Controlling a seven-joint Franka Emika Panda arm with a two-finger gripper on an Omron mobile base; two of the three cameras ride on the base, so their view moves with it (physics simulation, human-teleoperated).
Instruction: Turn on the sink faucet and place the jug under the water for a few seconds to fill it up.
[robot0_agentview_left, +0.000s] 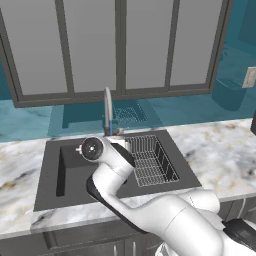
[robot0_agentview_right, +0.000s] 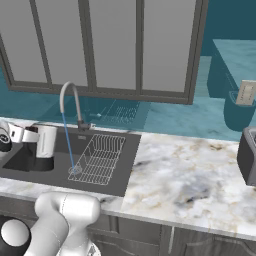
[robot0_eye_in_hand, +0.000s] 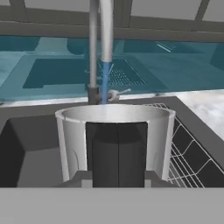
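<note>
The white-grey jug (robot0_agentview_right: 46, 140) with its thick black base hangs upright over the sink (robot0_agentview_right: 20, 160), and my gripper (robot0_agentview_right: 36, 135) is shut on it from the left. In the hand view the jug (robot0_eye_in_hand: 74, 140) spans the middle, and my dark fingers (robot0_eye_in_hand: 105, 153) show in front of it. The sink faucet (robot0_agentview_right: 69, 97) arches over the basin, with its small lever (robot0_eye_in_hand: 119, 92) at the base. A thin blue stream of water (robot0_agentview_right: 68, 145) runs from the spout. It falls just right of the jug, apart from it, onto the wire rack (robot0_agentview_right: 102, 157). In the hand view the water (robot0_eye_in_hand: 105, 83) drops behind the far rim.
The wire rack (robot0_agentview_left: 152, 160) takes up the right half of the sink (robot0_agentview_left: 70, 170). Marble counter (robot0_agentview_right: 190, 175) stretches to the right, with a dark appliance (robot0_agentview_right: 247, 155) at its far edge. A window and teal wall stand behind the faucet (robot0_agentview_left: 107, 112).
</note>
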